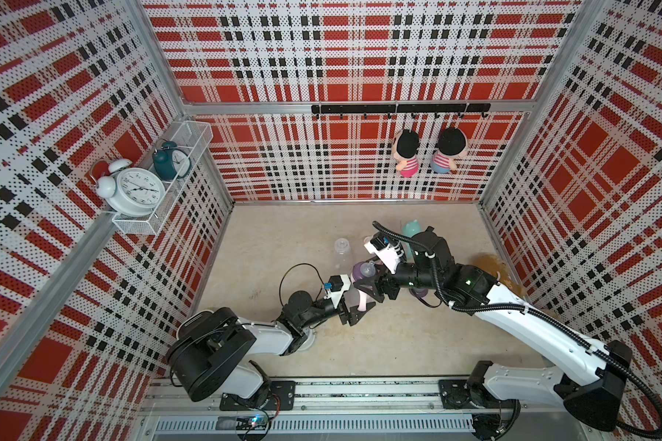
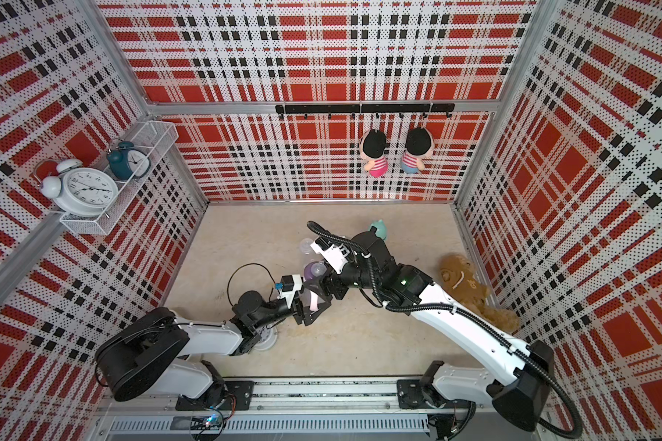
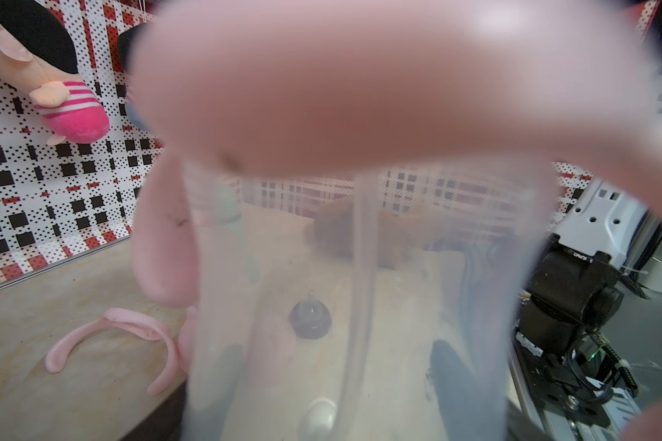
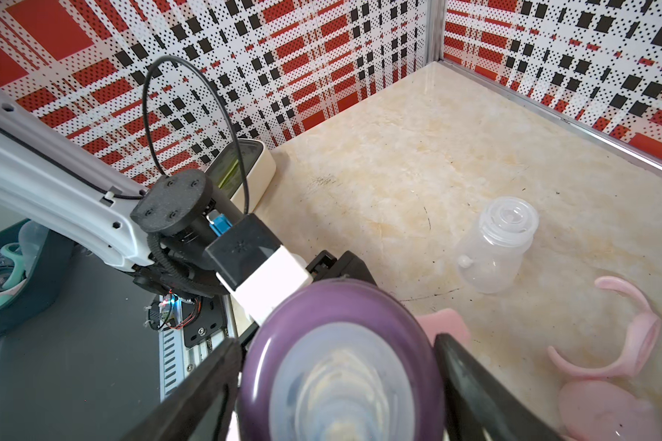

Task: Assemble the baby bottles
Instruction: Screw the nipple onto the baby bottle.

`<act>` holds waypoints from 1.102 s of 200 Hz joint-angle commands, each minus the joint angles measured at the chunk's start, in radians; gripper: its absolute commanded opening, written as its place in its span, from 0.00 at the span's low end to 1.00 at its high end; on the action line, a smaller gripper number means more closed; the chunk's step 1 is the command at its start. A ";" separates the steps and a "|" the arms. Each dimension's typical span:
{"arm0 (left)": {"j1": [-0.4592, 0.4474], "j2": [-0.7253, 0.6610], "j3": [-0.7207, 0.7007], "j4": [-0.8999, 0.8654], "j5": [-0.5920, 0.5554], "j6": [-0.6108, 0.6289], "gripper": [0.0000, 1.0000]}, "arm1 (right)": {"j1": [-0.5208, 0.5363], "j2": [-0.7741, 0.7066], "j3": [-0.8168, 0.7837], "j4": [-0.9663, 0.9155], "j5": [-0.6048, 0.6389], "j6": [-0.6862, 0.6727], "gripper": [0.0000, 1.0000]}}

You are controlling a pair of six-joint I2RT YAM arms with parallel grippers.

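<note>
Beige stone-look table (image 1: 360, 343), plaid walls on three sides. Brown plush toy (image 2: 463, 282) lies at the right edge, partly under the right arm.

Left jaws are pressed in on a clear bottle (image 3: 417, 286) that has a pink handle ring (image 1: 361, 301) fitted. This bottle is held off the table near the centre, tilted.

Right jaws pinch a purple nipple collar (image 4: 341, 362) from both sides, at that bottle's mouth. Cannot tell whether it is seated.

Second clear bottle (image 4: 493, 244) stands upright on the table, just behind the held pair. Teal bottle (image 1: 411, 233), capped, stands farther back, half hidden by the right arm.

Loose pink ring (image 4: 627, 336) lies flat on the table, with a pink dome cap (image 4: 604, 412) just beside it.
</note>
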 commanded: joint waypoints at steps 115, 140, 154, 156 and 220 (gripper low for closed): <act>-0.005 -0.027 0.022 0.011 -0.016 0.022 0.00 | -0.017 0.013 0.005 -0.009 -0.046 -0.023 0.78; -0.006 -0.025 0.022 0.010 -0.019 0.022 0.00 | -0.019 0.015 0.008 -0.018 -0.046 -0.023 0.83; -0.006 -0.024 0.022 0.008 -0.021 0.022 0.00 | -0.020 0.008 0.002 -0.013 -0.046 -0.023 0.83; -0.006 -0.025 0.022 0.008 -0.021 0.022 0.00 | -0.020 0.007 0.001 -0.013 -0.046 -0.023 0.83; -0.008 -0.017 0.022 0.007 -0.023 0.026 0.00 | -0.027 -0.001 -0.001 -0.012 -0.050 -0.019 0.82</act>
